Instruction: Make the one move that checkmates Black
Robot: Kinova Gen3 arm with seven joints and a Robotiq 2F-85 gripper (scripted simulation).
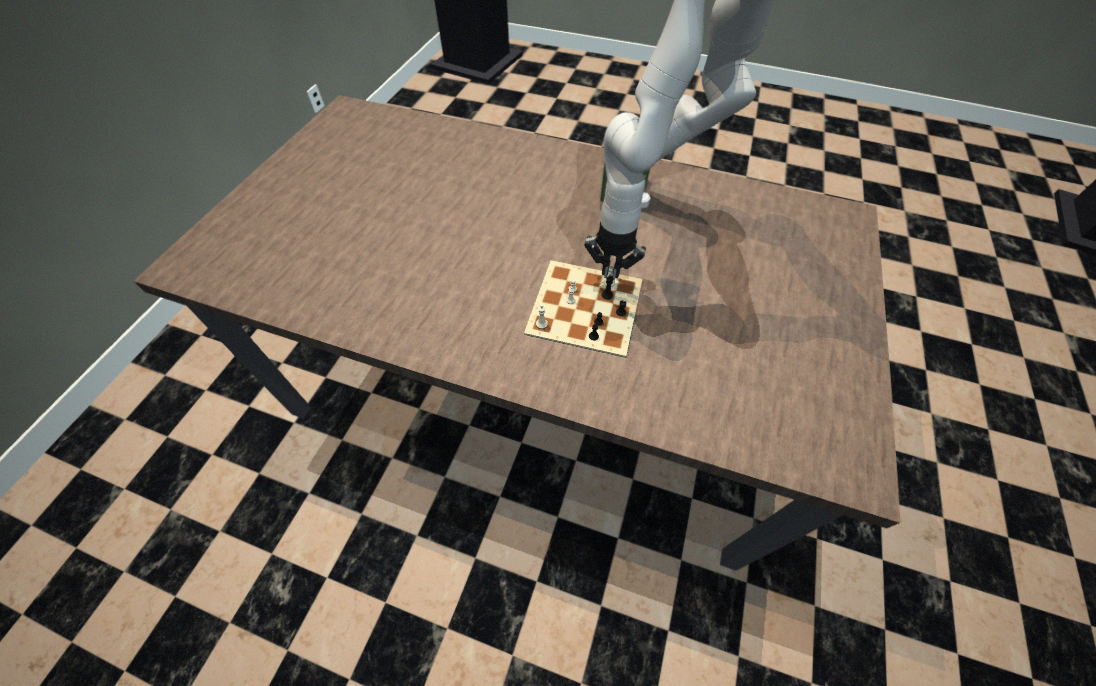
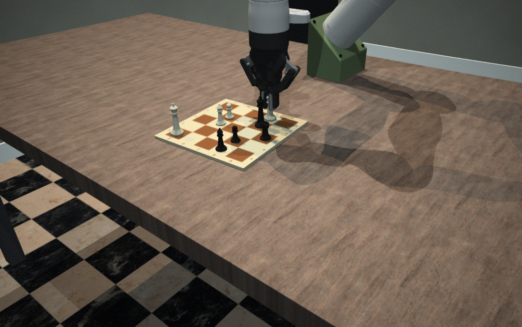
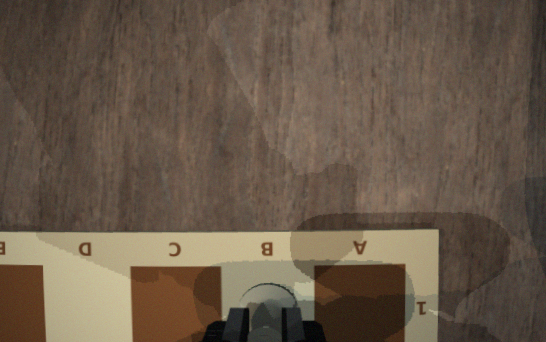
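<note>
A small chessboard [image 1: 583, 306] lies on the wooden table. My gripper [image 2: 269, 100] points straight down over the board's far edge and is shut on a white piece [image 2: 270, 112]. In the wrist view the fingers clasp this piece [image 3: 267, 300] above the light square B1; its base looks level with the board. A tall black piece [image 2: 260, 112] stands right beside it. Other white pieces are a tall one [image 2: 175, 120] at the left corner, a mid-sized one [image 2: 219, 115] and a pawn [image 2: 229, 111]. Other black pieces stand nearer the front [image 2: 220, 139], [image 2: 235, 134], [image 2: 265, 131].
The arm's green mount [image 2: 333, 54] stands on the table behind the board. The arm's shadows fall to the right of the board. A black pedestal [image 1: 473, 32] stands on the floor beyond the table.
</note>
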